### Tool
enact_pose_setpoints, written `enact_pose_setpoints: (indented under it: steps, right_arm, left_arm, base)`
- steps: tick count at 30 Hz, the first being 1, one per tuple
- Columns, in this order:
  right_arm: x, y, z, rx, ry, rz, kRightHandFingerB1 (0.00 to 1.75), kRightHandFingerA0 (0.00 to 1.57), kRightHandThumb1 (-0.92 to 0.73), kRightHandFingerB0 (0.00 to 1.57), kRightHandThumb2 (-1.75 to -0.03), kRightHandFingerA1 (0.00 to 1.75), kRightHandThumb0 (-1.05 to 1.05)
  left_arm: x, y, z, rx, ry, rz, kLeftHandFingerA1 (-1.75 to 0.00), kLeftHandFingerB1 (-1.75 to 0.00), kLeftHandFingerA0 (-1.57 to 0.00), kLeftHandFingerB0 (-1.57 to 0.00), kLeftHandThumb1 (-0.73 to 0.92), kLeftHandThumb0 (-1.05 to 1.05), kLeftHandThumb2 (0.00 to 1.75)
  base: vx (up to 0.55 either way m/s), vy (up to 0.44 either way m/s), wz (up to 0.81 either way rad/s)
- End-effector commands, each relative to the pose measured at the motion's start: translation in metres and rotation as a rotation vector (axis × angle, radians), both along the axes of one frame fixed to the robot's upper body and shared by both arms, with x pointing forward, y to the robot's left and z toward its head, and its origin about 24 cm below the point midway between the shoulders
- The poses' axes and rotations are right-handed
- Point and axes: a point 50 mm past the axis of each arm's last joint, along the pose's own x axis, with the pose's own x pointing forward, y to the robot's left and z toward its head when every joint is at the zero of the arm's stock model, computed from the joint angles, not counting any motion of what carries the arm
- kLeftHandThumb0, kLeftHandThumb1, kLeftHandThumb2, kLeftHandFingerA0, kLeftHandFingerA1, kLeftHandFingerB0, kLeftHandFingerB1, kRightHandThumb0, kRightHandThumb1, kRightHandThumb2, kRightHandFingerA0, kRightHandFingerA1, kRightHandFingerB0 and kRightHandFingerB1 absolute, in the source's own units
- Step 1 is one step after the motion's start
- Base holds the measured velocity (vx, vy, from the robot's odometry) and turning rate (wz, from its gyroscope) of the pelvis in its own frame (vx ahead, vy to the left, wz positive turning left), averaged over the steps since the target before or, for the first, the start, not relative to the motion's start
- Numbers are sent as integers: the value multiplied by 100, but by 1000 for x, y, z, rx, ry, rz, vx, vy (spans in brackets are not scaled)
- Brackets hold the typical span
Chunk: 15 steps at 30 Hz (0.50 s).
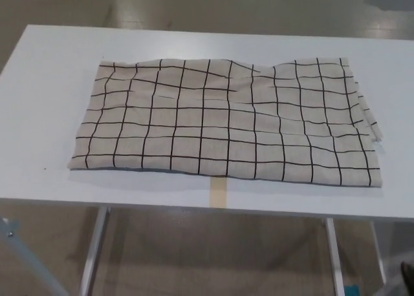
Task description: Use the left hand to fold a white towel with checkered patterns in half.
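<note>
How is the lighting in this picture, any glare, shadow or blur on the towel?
Head view: soft, even light on the towel, its black grid lines fairly sharp; only a thin shadow under its near edge; no strong glare on the white table; the floor beyond shows pale reflections and looks softer; no robot hand shows.

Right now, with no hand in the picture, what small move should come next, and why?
Probably bring the left hand in toward the towel's left edge. The towel lies flat on the white table, layered edges at its right end hint it is already doubled, and neither hand shows, so nothing grips it yet.
</note>
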Motion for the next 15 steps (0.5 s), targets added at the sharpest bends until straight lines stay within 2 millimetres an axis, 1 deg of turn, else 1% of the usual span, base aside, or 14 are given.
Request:
enact_pose_setpoints:
  steps: [1, 4, 5, 6, 7, 8, 10, 11, 12, 13, 14, 15]
  right_arm:
    - [-1, -6, 11, 22, -127, -68, 48, 45, -46, 37, -78, 50, -51]
    - [-1, -7, 11, 21, -130, -69, 48, 45, -46, 37, -78, 51, -51]
    - [-1, -7, 12, 17, -134, -66, 48, 44, -46, 37, -78, 50, -51]
    - [-1, -7, 11, 15, -134, -66, 48, 43, -46, 37, -78, 50, -52]
    - [-2, -7, 11, 13, -133, -65, 48, 43, -46, 37, -78, 50, -52]
    - [-3, -7, 11, 11, -133, -65, 36, 48, -57, 42, -58, 38, -48]
    - [-4, -6, 10, 4, -131, -62, 35, 47, -58, 42, -58, 37, -49]
    - [-5, -6, 10, 3, -131, -61, 35, 45, -57, 41, -58, 37, -51]
    - [-7, -4, 9, 4, -133, -55, 34, 41, -58, 38, -58, 36, -53]
    - [-8, -3, 9, 5, -135, -51, 34, 41, -58, 38, -58, 36, -53]
    - [-9, 0, 9, 9, -138, -41, 34, 39, -58, 37, -58, 36, -54]
    - [-10, 1, 9, 13, -140, -33, 33, 36, -59, 35, -58, 35, -55]
  left_arm:
    - [-1, 8, 9, -38, -139, 44, -50, -49, -13, -11, 43, -21, 93]
    - [-2, 8, 9, -40, -143, 40, -50, -49, -12, -11, 43, -21, 92]
    - [-1, 8, 10, -43, -147, 22, -49, -48, -9, -7, 43, -22, 92]
    - [-1, 8, 10, -42, -148, 12, -36, -33, -16, -15, 50, -39, 62]
    - [-1, 8, 10, -41, -149, 6, -36, -33, -16, -15, 50, -39, 62]
    - [-1, 7, 11, -35, -151, -13, -47, -45, -2, 0, 44, -24, 92]
    - [-1, 6, 13, -18, -153, -81, -48, -46, -2, 0, 42, -25, 91]
    - [-1, 6, 14, -14, -152, -104, -28, -27, -7, -8, 48, -38, 57]
    - [0, 4, 17, 1, -154, -172, -22, -22, -2, -4, 45, -42, 56]
    - [0, 3, 19, 10, -155, -212, -22, -22, -2, -4, 45, -42, 56]
    - [-1, 0, 23, 38, -163, -279, -25, -22, 0, 0, 32, -47, 69]
    - [-1, -1, 25, 55, -168, -306, -20, -17, 0, 0, 34, -50, 68]
  base:
    - [0, 0, 0]
    - [0, 0, 0]
    - [0, 0, 0]
    - [0, 0, 0]
    - [0, 0, 0]
    - [0, 0, 0]
    - [0, 0, 0]
    - [0, 0, 0]
    - [0, 0, 0]
    - [0, 0, 0]
    - [0, 0, 0]
    - [0, 0, 0]
